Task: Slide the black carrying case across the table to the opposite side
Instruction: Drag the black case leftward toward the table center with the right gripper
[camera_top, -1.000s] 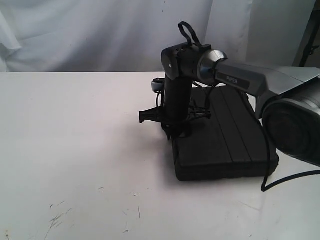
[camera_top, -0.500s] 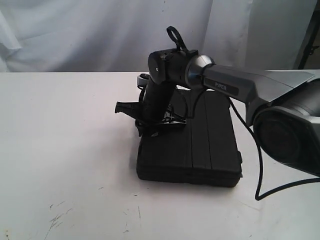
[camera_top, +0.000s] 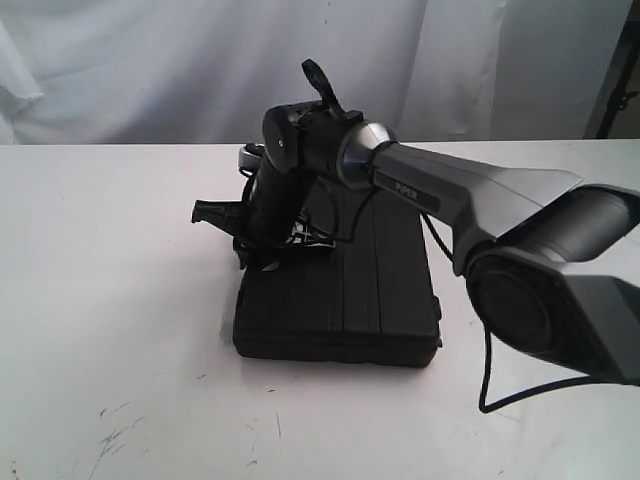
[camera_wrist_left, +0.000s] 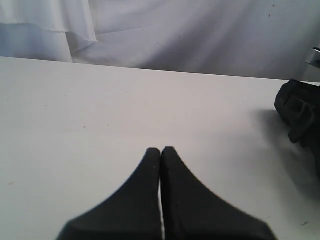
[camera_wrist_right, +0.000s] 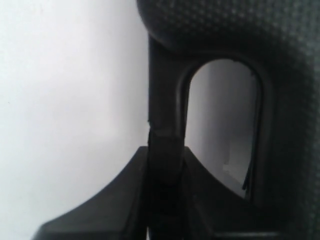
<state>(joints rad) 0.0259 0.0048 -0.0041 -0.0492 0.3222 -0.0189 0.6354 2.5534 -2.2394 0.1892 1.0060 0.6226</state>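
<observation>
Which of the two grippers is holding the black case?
The right gripper, clamped on the case handle; the left gripper is shut on nothing, over the table.

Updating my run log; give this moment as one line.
right tool: shut on case handle | left tool: shut, empty | case: flat on table

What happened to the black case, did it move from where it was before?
Yes. The black carrying case has slid left across the table, closer to the scuff marks, which stayed put. The right gripper is clamped on its handle.
</observation>
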